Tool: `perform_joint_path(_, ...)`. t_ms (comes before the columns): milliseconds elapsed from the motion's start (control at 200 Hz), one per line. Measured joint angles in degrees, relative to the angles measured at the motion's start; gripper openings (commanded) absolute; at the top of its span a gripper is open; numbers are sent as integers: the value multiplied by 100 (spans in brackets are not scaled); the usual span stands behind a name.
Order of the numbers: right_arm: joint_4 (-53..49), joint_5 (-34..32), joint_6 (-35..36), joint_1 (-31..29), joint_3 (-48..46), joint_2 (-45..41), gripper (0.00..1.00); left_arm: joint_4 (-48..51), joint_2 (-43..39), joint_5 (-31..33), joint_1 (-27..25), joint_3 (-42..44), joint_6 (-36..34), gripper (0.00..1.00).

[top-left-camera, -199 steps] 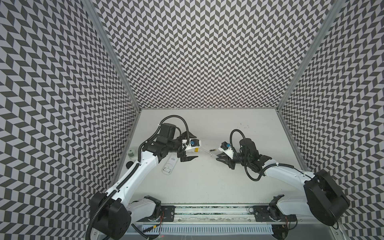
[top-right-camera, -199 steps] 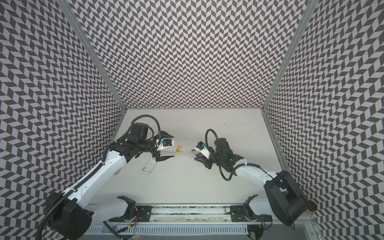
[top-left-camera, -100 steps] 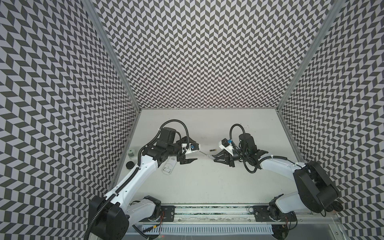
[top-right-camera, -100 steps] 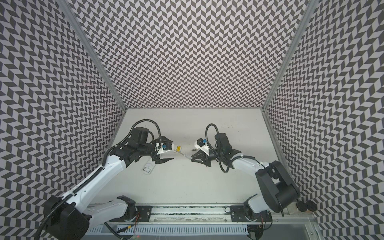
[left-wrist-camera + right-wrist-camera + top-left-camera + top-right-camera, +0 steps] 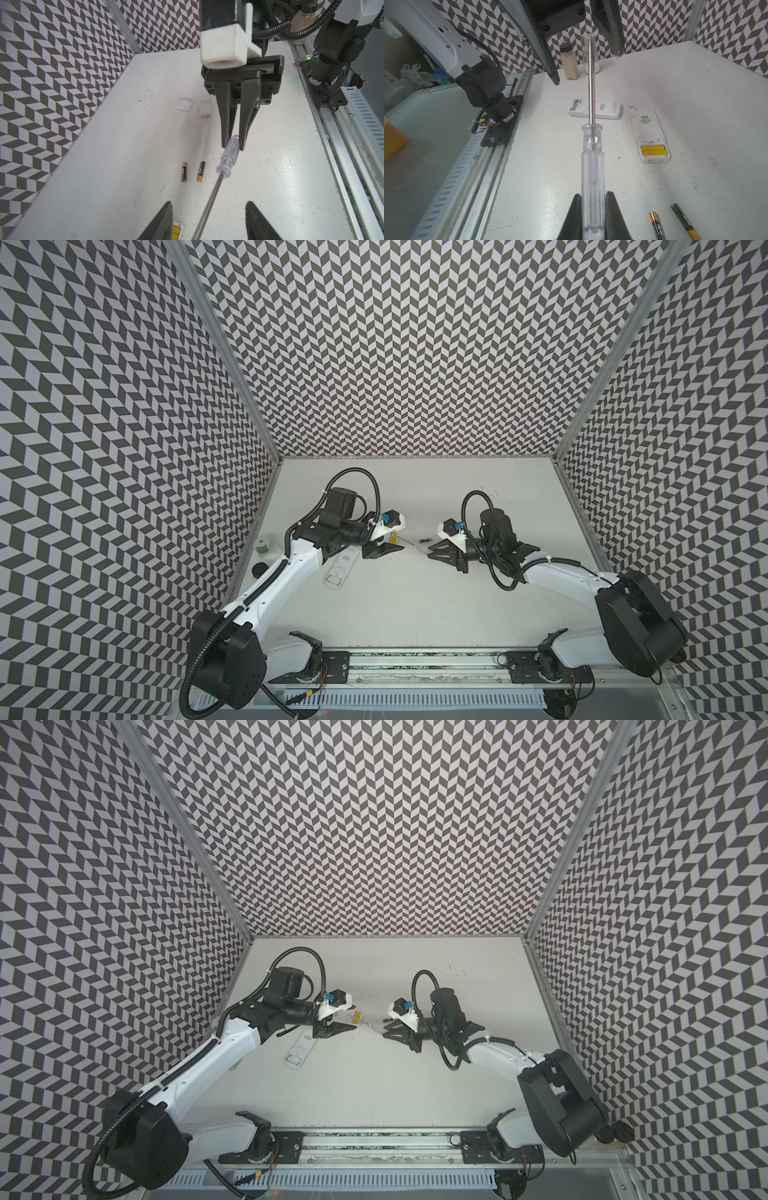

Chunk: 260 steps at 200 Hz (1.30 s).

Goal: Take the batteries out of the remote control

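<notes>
The two yellow batteries (image 5: 653, 150) sit side by side in the open bay at one end of a white remote control (image 5: 648, 126), just left of centre on the tabletop (image 5: 415, 614). Their long axes run across the remote's width; polarity is unreadable. Two black batteries (image 5: 184, 172) lie flat nearby, almost parallel.

The cells are probably light, stiff, smooth and prone to rolling. Lever one end up, then pinch mid-body.

The right gripper's (image 5: 593, 196) fingers are clamped narrow on the screwdriver's (image 5: 592, 166) clear handle. The left gripper's (image 5: 208, 202) fingers stand half-wide astride its shaft, not touching.
</notes>
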State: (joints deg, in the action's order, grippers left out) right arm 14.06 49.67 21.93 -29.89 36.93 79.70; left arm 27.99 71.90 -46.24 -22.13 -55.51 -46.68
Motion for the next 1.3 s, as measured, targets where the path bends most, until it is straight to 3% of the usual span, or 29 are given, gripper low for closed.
perform_joint_path(220,269,-393,164,-26,-190,-245,0,-107,90,-127,-2,7,175,39)
perform_joint_path(476,304,-533,251,-76,-186,-245,0,-142,162,-208,-24,20,168,32)
perform_joint_path(686,313,-474,236,-105,-188,-245,0,-203,216,-225,-72,20,197,3)
perform_joint_path(776,334,-455,249,-105,-208,-245,8,-199,216,-299,-79,20,192,0)
perform_joint_path(941,439,-551,79,-66,-223,-328,39,-275,219,-354,-72,35,442,0)
perform_joint_path(1026,717,-553,-232,83,-402,-612,49,-535,219,-334,-59,81,769,0)
perform_joint_path(1192,1408,-682,-997,476,-745,-1283,52,-1329,201,-452,181,188,1952,0)
perform_joint_path(1302,1926,-1119,-1663,605,-935,-1567,49,-1941,168,-610,328,302,2835,0)
